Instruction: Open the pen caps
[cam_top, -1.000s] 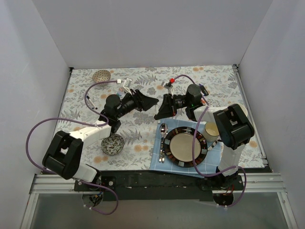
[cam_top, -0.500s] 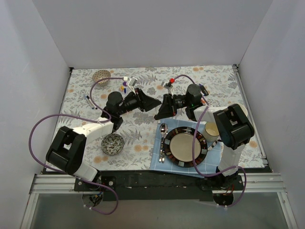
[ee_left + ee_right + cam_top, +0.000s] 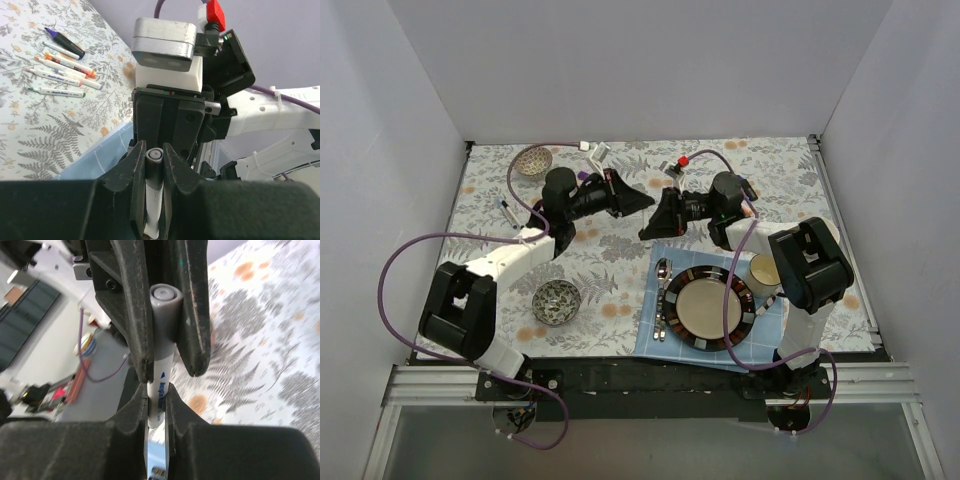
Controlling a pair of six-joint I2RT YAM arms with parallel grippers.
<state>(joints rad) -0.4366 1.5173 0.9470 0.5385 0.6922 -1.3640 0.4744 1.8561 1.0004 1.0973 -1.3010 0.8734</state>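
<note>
one pen (image 3: pixel 159 385): white barrel with blue print, grey cap (image 3: pixel 163 320) seated on one end. held in the air above the floral worktop (image 3: pixel 610 270), between the two hands, near the middle and just beyond the blue mat (image 3: pixel 648 345).

left hand (image 3: pixel 153 150): closed, both fingers pressed flat against the grey cap.

right hand (image 3: pixel 156 407): closed, clamped on the white barrel near its far end, away from the cap. tips of the two hands facing each other, a little apart, not touching, bare barrel between them.

spare pens (image 3: pixel 59 75): several thin white ones with coloured ends, lying side by side on the worktop, well apart from the hands. made out in the left wrist view, some also in the top view.

dark marker (image 3: pixel 66 43): shorter and thicker, purple at one end, lying at the far end of that row.

on the mat: striped plate (image 3: pixel 705 270), spoon and fork (image 3: pixel 663 300) just to its left, cup (image 3: pixel 764 270) at its right edge.

on the bare worktop: patterned bowl (image 3: pixel 557 302) beside the left arm, second bowl (image 3: pixel 533 160) towards the far left corner.
</note>
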